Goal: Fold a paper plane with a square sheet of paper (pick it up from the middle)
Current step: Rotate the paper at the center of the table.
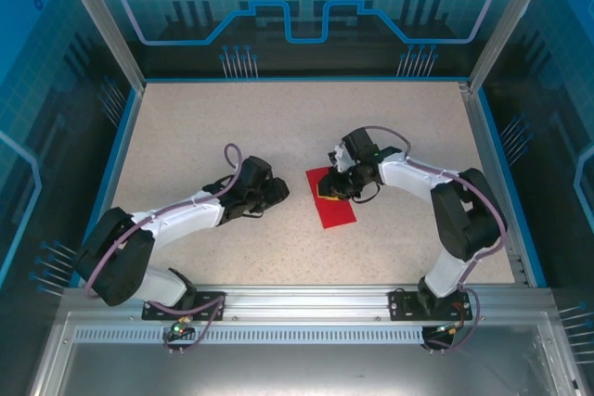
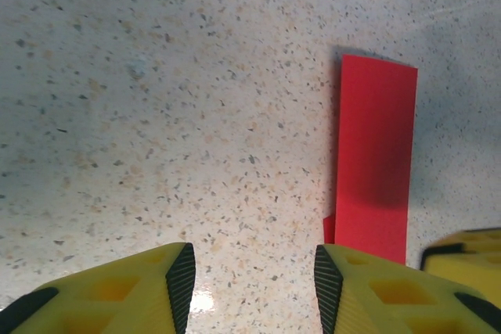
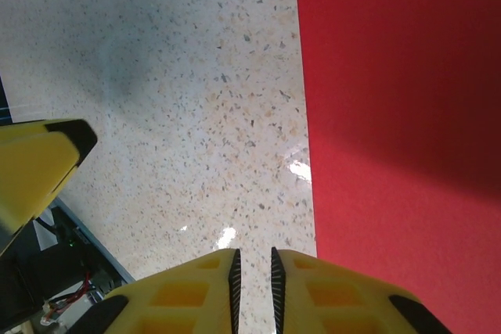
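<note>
Two black-and-white arms reach over the pale speckled desk (image 1: 186,127). The left arm lies low, stretching from its base at the near left corner up and to the right. This puts the left tool (image 1: 277,192) near the middle of the desk, just left of the thin bright red sheet of paper (image 1: 339,212). In the left wrist view its yellow fingers (image 2: 117,295) stand apart, with bare desk between them and nothing held. There the sheet lies flat ahead and to the right as a narrow rectangle, with a small red corner peeking out at its lower left edge.

The right arm rises from the near right corner, bends at the elbow by the desk's right side and comes back leftward, setting the right tool (image 1: 332,190) over the sheet's far end. In the right wrist view its fingers (image 3: 344,295) are nearly together, with only a thin slit between them and no paper seen in it. The tips sit at the sheet's left edge; whether they touch it I cannot tell.
</note>
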Action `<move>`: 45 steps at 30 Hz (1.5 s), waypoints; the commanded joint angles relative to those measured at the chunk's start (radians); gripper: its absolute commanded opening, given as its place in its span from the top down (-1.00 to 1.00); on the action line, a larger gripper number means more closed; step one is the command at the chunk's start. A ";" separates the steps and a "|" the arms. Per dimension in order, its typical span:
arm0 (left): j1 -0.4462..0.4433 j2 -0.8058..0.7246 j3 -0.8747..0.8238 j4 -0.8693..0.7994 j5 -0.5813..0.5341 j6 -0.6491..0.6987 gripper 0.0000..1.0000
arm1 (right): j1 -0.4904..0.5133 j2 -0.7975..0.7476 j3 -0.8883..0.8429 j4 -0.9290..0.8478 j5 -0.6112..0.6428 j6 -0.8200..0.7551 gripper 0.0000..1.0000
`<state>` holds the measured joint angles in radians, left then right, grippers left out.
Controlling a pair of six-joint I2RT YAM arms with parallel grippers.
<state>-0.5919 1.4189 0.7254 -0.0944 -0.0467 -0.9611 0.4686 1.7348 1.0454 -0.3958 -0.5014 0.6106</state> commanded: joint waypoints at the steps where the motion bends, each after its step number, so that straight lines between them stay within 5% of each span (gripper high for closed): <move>1: -0.008 0.011 0.028 0.012 0.041 0.024 0.02 | 0.003 0.053 -0.022 0.051 -0.051 0.013 0.62; 17: -0.008 0.054 0.061 0.015 0.078 0.041 -0.01 | 0.008 0.065 -0.202 0.190 0.198 0.327 0.64; 29: -0.009 0.078 0.071 0.020 0.106 0.051 -0.01 | 0.039 0.002 -0.251 0.268 0.232 0.459 0.62; 45: -0.005 0.014 0.065 0.016 0.130 0.089 -0.08 | 0.104 -0.080 -0.036 0.000 0.368 0.469 0.43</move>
<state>-0.5957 1.4494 0.7715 -0.0692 0.0616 -0.9066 0.5629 1.6680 0.9302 -0.3046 -0.1711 1.0698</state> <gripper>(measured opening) 0.540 0.285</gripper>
